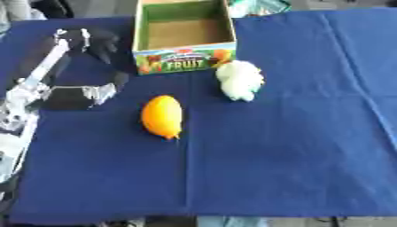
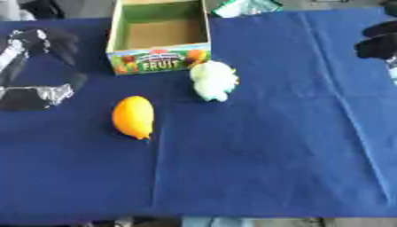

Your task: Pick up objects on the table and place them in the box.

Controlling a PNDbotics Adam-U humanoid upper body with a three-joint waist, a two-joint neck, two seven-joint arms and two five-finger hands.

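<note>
**Left hand hovers, fruit waits**

Left hand [image 1: 85,66] hangs with fingers spread, holding nothing. The orange fruit [image 1: 162,116] lies just right of it; the pale lumpy object [image 1: 239,80] further right; the box [image 1: 184,32] beyond. Right hand [image 2: 378,41]: fingers unclear.

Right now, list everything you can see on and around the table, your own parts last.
box: one, green inside with a FRUIT label on the front, open and holding nothing visible, far side of the table.
orange fruit: one, orange, on the cloth in front of the box.
pale fruit: one, whitish-green and lumpy, right of the box's front corner.
tablecloth: one, dark blue, covering the table.
left hand: black, left of the box, holding nothing.
right hand: black, at the right edge, fingers unclear.
</note>
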